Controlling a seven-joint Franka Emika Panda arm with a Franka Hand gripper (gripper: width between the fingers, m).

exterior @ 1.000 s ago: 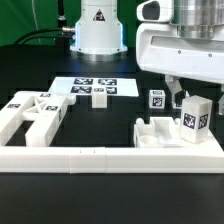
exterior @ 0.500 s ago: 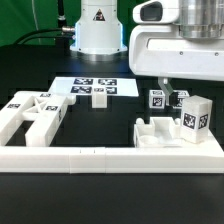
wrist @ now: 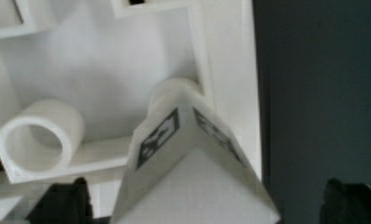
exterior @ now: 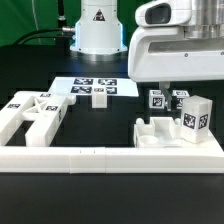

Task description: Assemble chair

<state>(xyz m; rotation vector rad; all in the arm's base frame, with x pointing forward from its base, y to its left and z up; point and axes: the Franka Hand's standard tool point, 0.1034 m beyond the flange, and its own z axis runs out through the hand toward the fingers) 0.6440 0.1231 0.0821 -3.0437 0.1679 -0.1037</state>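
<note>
**While the claw hangs wide, the tagged post stands free below it**

As seen in the exterior view, the claw (exterior: 172, 88) is held at the scene's right, just above and to the far side of the upright post (exterior: 196, 118) of the chair. That post is set at the right end of a low white base piece (exterior: 155, 136). Two small tagged cubes (exterior: 156, 99) are seen just below the claw. More chair pieces (exterior: 35, 112) are laid at the left, well apart from it. From the wrist view, the claw's jaws are shown spread wide, with the post (wrist: 191, 160) lying between the fingertips (wrist: 66, 195). No contact can be made out.
</note>
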